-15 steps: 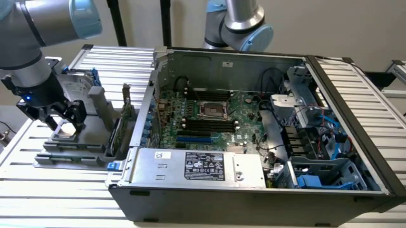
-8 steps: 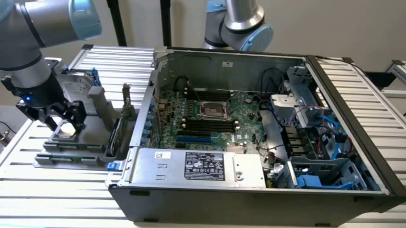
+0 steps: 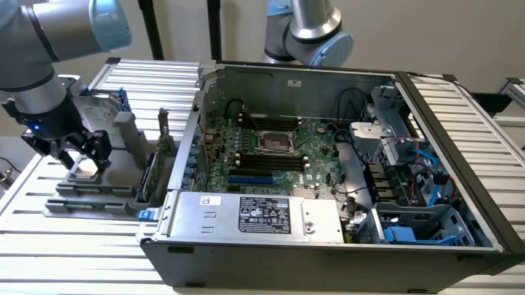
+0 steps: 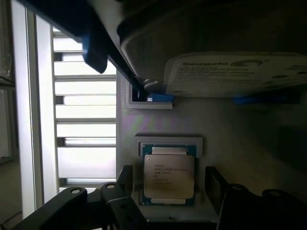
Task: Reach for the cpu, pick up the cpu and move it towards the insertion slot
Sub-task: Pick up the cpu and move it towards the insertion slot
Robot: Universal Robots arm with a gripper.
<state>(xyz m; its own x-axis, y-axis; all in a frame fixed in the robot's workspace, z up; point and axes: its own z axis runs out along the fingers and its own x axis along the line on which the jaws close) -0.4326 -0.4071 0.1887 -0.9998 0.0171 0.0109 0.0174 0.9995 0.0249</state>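
Two fingers [image 4: 215, 183] of the tool [image 3: 82, 161] stand spread wide, one on either side of the cpu [image 4: 169, 176], gripping nothing. The cpu lies flat in its grey holder [image 3: 86, 200] directly beneath the tool, so the reach looks to be straight down. All this sits on the tabletop [image 3: 33, 246] at the exterior view's left. The insertion slot [image 3: 275, 142] is well apart to the right, inside the open computer case [image 3: 328, 258].
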